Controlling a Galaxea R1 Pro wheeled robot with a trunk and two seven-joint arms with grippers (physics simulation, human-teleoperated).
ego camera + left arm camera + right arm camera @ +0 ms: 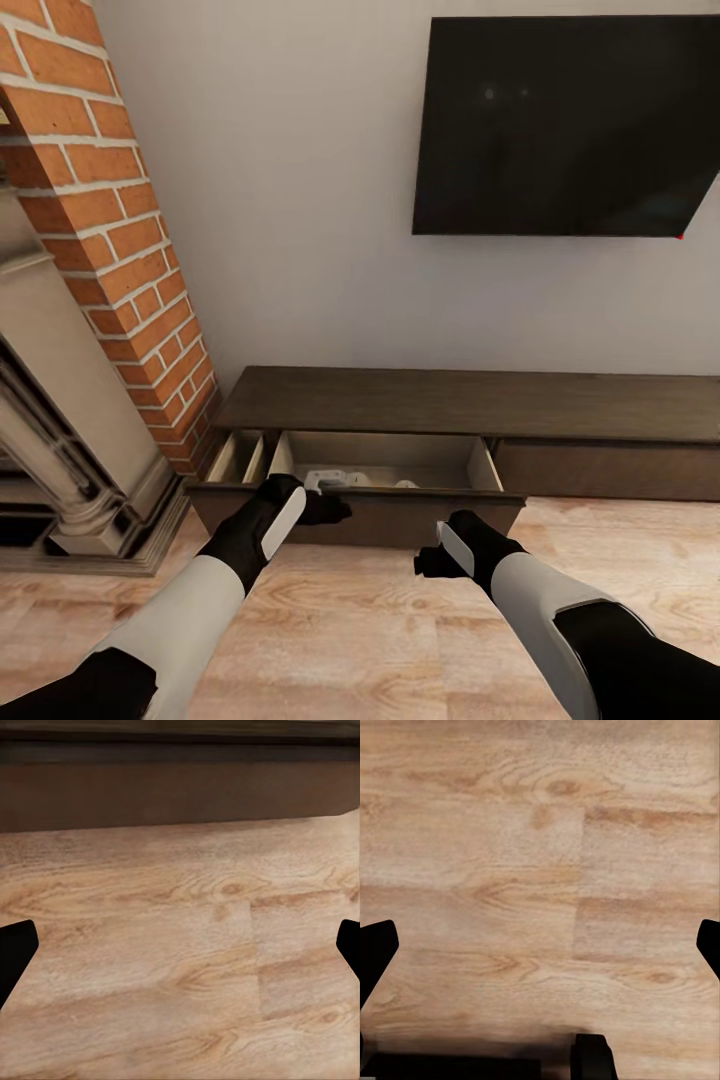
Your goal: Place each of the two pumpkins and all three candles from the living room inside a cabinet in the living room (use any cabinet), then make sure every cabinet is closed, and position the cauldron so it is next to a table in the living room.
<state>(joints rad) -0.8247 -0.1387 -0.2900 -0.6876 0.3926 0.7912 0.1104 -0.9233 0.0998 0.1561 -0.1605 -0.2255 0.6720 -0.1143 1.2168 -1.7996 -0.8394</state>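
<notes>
Hovering left pincer [180,945] wide open, empty, right pincer [540,945] likewise

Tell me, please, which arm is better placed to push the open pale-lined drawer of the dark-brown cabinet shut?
Probably the left. The left gripper sits against the front panel of the open drawer of the long dark-brown wooden cabinet, near its top edge. The right gripper hangs lower, over the light wood-plank floor.

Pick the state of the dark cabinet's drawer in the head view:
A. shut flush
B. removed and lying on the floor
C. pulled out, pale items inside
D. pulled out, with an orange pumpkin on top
C. The cabinet has its drawer pulled out under the TV, with small pale items lying inside; what they are is too small to tell.
</notes>
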